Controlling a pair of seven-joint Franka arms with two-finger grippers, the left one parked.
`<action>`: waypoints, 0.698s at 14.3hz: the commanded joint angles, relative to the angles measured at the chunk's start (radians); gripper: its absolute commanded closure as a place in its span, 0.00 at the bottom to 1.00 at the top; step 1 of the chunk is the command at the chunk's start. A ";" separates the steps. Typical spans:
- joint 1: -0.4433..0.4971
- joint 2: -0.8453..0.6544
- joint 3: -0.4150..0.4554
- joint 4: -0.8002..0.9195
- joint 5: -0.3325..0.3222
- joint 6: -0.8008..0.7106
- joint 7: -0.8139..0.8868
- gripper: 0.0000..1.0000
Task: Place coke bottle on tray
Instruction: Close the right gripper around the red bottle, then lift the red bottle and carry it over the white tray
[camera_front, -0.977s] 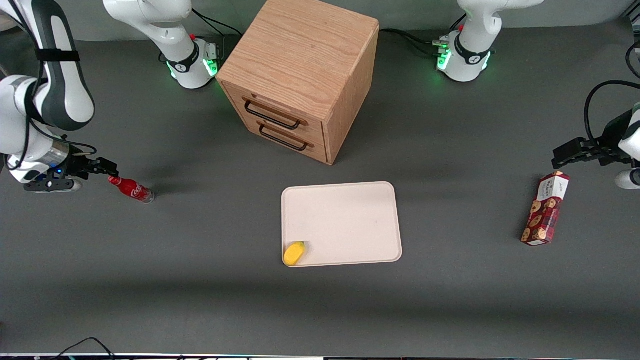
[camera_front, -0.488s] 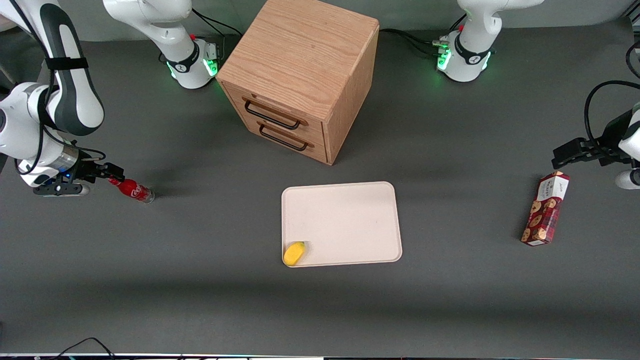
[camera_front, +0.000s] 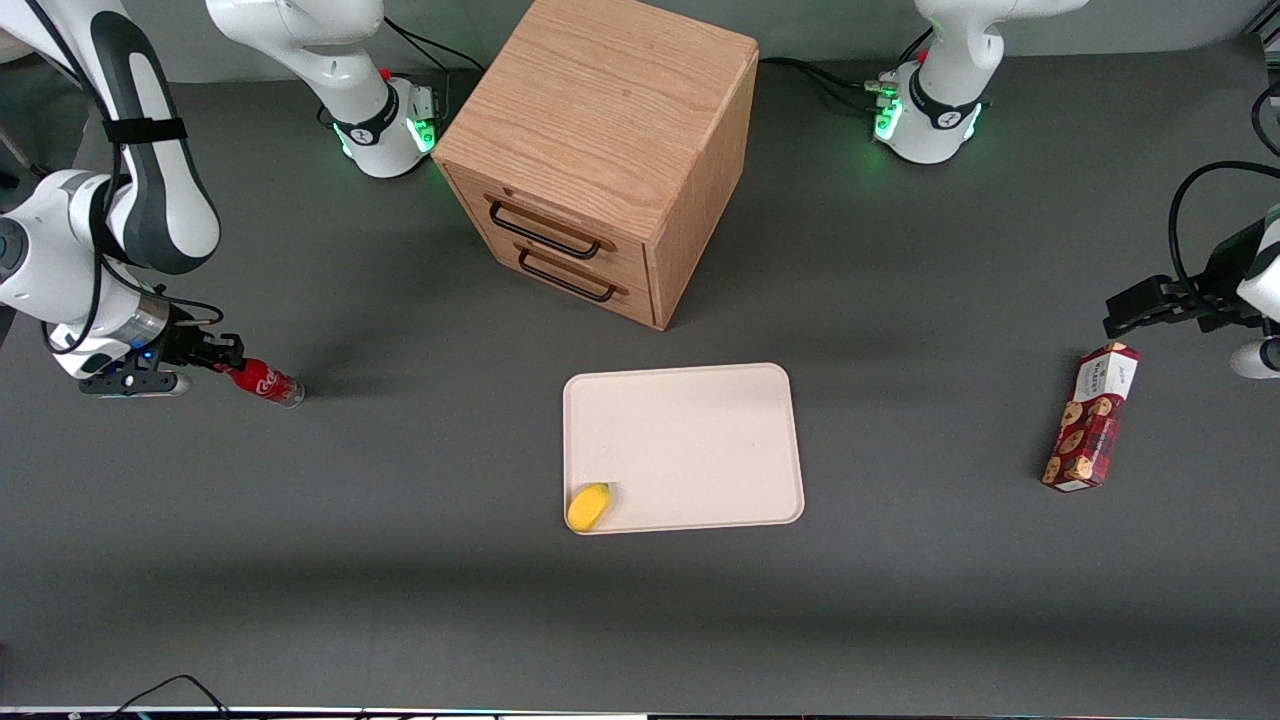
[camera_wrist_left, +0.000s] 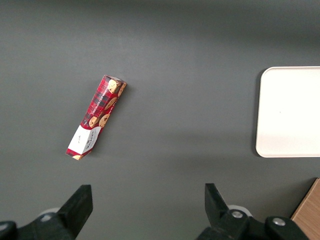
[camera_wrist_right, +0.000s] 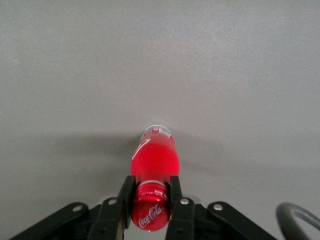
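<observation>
The coke bottle (camera_front: 268, 383) is small and red with a clear base, and it stands on the grey table toward the working arm's end. My right gripper (camera_front: 226, 358) is shut on its red cap and neck. In the right wrist view the two black fingers (camera_wrist_right: 126, 192) press on both sides of the cap, with the gripper (camera_wrist_right: 151, 189) over the bottle (camera_wrist_right: 154, 159). The cream-white tray (camera_front: 690, 430) lies flat at the table's middle, well apart from the bottle, and also shows in the left wrist view (camera_wrist_left: 292, 110).
A small yellow object (camera_front: 588, 506) lies on the tray's corner nearest the front camera. A wooden drawer cabinet (camera_front: 600, 140) stands farther from the camera than the tray. A red cookie box (camera_front: 1090, 415) lies toward the parked arm's end, also in the left wrist view (camera_wrist_left: 97, 117).
My right gripper has come down over the bottle's cap, which showed below the fingers before and is now between them. The bottle's base has stayed in place.
</observation>
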 joint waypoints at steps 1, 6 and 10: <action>0.011 0.002 0.012 0.024 0.002 0.003 0.034 0.97; 0.011 -0.012 0.041 0.276 0.000 -0.304 0.034 1.00; 0.011 0.003 0.103 0.607 -0.001 -0.660 0.040 1.00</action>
